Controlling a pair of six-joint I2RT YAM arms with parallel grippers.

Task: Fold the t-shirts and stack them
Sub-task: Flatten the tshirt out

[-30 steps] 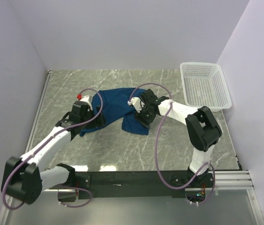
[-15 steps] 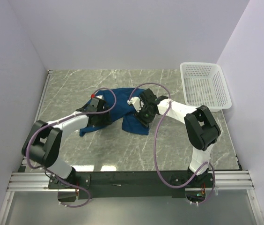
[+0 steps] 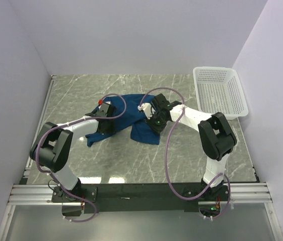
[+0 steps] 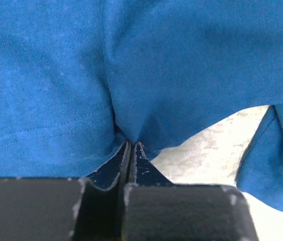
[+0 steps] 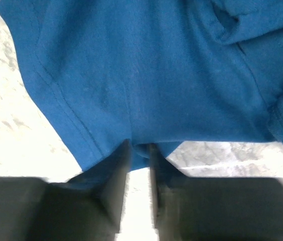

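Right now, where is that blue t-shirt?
In the top view the t-shirt sits bunched near the middle of the table, pinched between the left gripper and the right gripper, well left of the white basket.

The t-shirt (image 3: 126, 110) is dark blue. The table (image 3: 181, 160) is grey marble with pale veins; the upper-right basket (image 3: 219, 95) is white mesh.

From above, we cannot see either pair of fingertips: the left gripper (image 3: 107, 123) and right gripper (image 3: 150, 123) cover their own, along with part of the shirt (image 3: 125, 106). In the left wrist view the shirt runs off the top and both sides, and a pucker of cloth swallows the tips of the pinched fingers (image 4: 111, 170). In the right wrist view the fingers (image 5: 113, 182) are blurred, and the shirt is cut off at top and right.
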